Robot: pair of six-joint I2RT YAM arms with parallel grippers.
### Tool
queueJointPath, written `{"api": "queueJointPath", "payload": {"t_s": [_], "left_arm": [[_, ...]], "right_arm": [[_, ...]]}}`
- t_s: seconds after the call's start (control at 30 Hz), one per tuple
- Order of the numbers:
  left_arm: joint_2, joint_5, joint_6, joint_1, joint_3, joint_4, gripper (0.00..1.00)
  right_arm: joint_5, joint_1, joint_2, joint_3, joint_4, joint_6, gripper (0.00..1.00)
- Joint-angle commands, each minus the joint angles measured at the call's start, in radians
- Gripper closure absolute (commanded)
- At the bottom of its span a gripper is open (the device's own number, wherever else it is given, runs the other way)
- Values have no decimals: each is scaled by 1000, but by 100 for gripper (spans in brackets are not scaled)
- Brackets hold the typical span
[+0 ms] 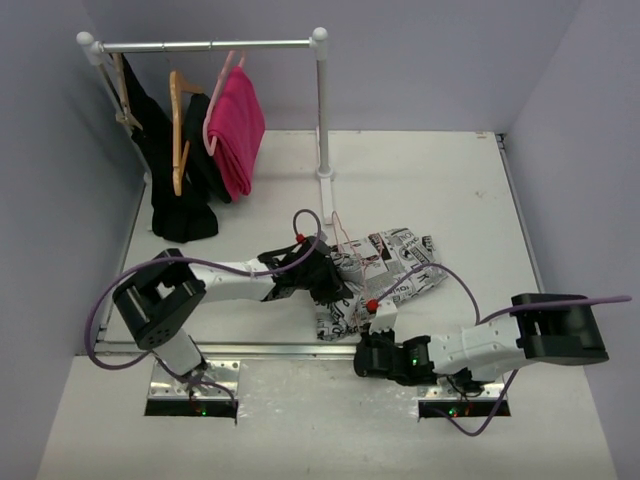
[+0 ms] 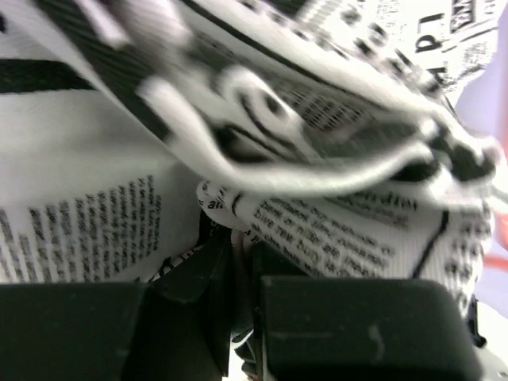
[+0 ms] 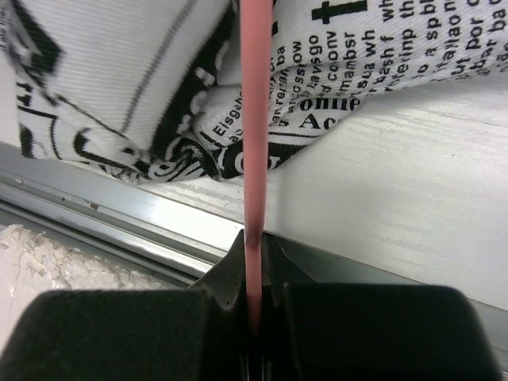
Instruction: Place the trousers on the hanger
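Note:
The newsprint trousers (image 1: 392, 262) lie crumpled on the table near its front edge, between the two arms. My left gripper (image 1: 327, 287) is at their left side, shut on a fold of the fabric; in the left wrist view the trousers (image 2: 262, 143) fill the frame and cloth sits pinched between the dark fingers (image 2: 190, 286) of the gripper (image 2: 242, 266). My right gripper (image 1: 379, 322), at the trousers' near edge, is shut on the thin pink hanger (image 3: 255, 119), whose bar runs from the gripper (image 3: 255, 250) up over the trousers (image 3: 135, 71). Thin pink hanger wire (image 1: 343, 238) shows above the cloth.
At the back left stands a clothes rack (image 1: 322, 110) with a metal rail (image 1: 210, 45). On it hang black garments (image 1: 172, 180), wooden hangers (image 1: 178, 125) and a bright pink garment (image 1: 237, 128). A metal strip (image 1: 250, 350) marks the table's near edge.

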Motion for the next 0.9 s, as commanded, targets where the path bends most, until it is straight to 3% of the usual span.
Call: {"api": "queueJointPath", "payload": {"t_s": [0.0,0.1,0.33,0.43,0.47,0.5,0.67,0.7,0.87], "left_arm": [[120,125,-46,-5,77,143,93],[182,194,-50,-5,135,182,71],[157,199,-44,5,169,178,68],[84,140,-36,5,142,146,44],[15,78,-36,5,116,112,31],[-52,30,-35,5,96,89,26],[-264,-120,-21,3,6,30,29],[-278,-124,-15,1,-4,19,32],[-303,-146,-14,-4,-26,23,29]], "right_arm": [[113,4,-54,-37,132,-123,100],[82,4,-81,-83,218,-201,100],[91,5,-98,-84,90,-80,100],[95,5,-90,-59,35,-46,100],[101,5,-83,-31,4,-31,100],[105,5,-80,-13,-30,-17,100],[91,5,-64,30,-57,-37,100],[89,4,-55,52,-61,-45,100],[97,5,17,121,-132,-43,100]]}}
